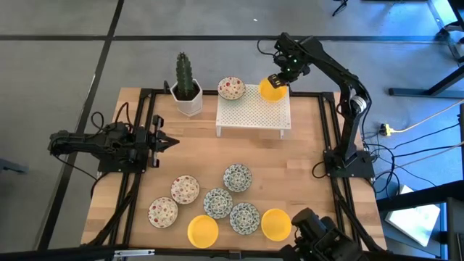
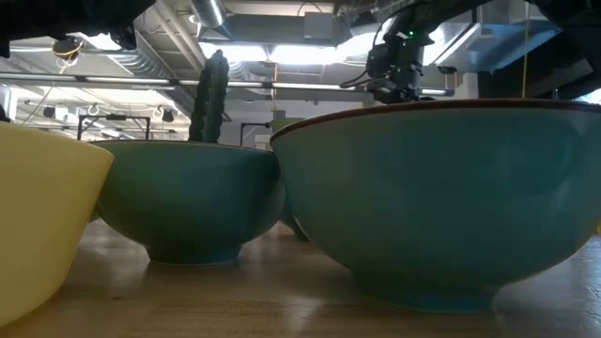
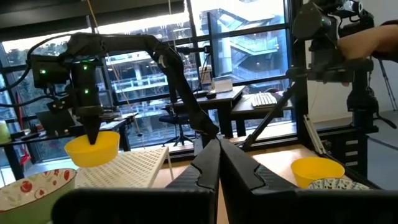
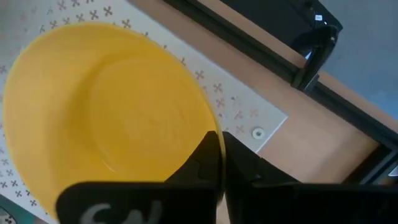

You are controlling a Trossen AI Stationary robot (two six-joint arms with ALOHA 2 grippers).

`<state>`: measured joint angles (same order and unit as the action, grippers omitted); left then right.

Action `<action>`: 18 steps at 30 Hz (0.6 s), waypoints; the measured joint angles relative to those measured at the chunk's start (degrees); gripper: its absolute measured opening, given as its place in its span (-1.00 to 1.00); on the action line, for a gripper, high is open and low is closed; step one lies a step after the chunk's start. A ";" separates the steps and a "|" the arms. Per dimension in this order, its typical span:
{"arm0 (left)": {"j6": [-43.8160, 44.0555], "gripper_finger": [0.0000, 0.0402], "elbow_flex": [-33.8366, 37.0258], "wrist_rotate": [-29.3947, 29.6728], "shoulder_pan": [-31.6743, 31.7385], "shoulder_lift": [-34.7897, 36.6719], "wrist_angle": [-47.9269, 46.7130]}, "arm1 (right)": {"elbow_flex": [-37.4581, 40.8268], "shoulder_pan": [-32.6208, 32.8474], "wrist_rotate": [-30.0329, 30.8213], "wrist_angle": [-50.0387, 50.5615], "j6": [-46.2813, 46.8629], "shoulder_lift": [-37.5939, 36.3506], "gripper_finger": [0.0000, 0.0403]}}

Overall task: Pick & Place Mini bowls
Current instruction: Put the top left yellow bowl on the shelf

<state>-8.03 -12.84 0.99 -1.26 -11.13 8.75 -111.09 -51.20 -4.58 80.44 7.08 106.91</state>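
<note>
**Right arm holds yellow bowl at the rack**

Left gripper (image 1: pixel 171 143): idle at the table's left edge, fingers pressed together, nothing between them. Ahead of it, toward the table's middle front, lies the loose group of mini bowls: two red-speckled bowls (image 1: pixel 174 201), three blue-green patterned bowls (image 1: pixel 233 196), two yellow bowls (image 1: pixel 238 227).

Beyond the left gripper, at the back: cactus (image 1: pixel 184 75) in a white pot, just beside the white perforated rack (image 1: pixel 254 110).

On the rack's back left corner sits a red-speckled bowl (image 1: pixel 231 88).

Right gripper (image 1: pixel 276 81): over the rack's back right corner, fingers closed on the rim of a yellow bowl (image 4: pixel 99 112). In the left wrist view this bowl hangs just above the rack surface; contact with the rack cannot be told.

Writing: partial white characters on the right gripper body in its wrist view, not readable.
</note>
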 joint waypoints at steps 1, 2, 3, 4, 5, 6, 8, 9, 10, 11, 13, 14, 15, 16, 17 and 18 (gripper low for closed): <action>0.00 -0.98 0.00 0.00 0.00 0.02 0.00 | 0.00 0.00 0.02 -0.01 0.02 0.00 -0.97; 0.02 -0.98 0.00 0.00 0.00 0.00 0.00 | 0.00 0.00 0.11 -0.01 0.04 0.00 -0.97; 0.25 -0.98 0.00 0.00 0.00 0.01 0.00 | 0.00 0.00 0.49 0.01 0.10 0.00 -0.97; 0.56 -0.98 0.00 0.00 0.00 0.00 0.00 | 0.00 0.00 0.87 -0.02 0.14 0.00 -0.97; 0.85 -0.98 -0.01 0.01 0.00 0.02 0.00 | 0.00 0.02 1.20 -0.10 0.15 0.00 -0.97; 1.10 -0.98 0.00 0.00 0.00 0.00 0.00 | 0.11 0.02 1.59 -0.41 0.16 0.00 -0.97; 1.27 -0.98 0.00 0.03 0.00 0.02 0.02 | 1.22 0.18 1.94 -1.64 0.66 -0.07 -0.97; 1.29 -0.98 -0.01 0.01 0.00 0.02 0.00 | 1.95 0.20 1.96 -1.74 0.91 -0.07 -0.97; 1.29 -0.98 0.00 0.03 0.00 0.02 0.00 | 2.85 0.20 1.97 -1.80 1.08 -0.07 -0.97; 1.29 -0.98 0.00 0.03 0.00 0.02 0.02 | 3.73 0.20 1.91 -2.14 0.99 -0.07 -0.97; 1.29 -0.98 -0.01 0.03 0.00 0.00 0.00 | 5.17 0.20 1.73 -3.36 0.12 -0.07 -0.97; 1.29 -0.98 0.00 0.03 0.00 0.02 0.02 | 5.66 0.20 1.66 -3.38 -0.04 -0.07 -0.96; 1.29 -0.98 0.00 0.03 0.00 0.01 0.02 | 6.03 0.20 1.54 -3.47 -0.23 -0.08 -0.96; 1.29 -0.98 0.00 0.03 0.00 0.02 0.00 | 6.29 0.20 1.51 -3.74 -0.49 -0.13 -0.95; 1.29 -0.98 0.00 0.03 0.00 0.02 0.00 | 6.29 0.20 1.51 -3.76 -0.90 -0.15 -0.94; 1.29 -0.98 -0.02 0.04 0.00 0.02 0.02 | 6.29 0.20 1.58 -3.89 -1.32 -0.15 -0.92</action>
<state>-6.74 -12.86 1.03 -1.26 -11.11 8.77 -104.79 -51.00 -3.00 76.55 5.76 106.76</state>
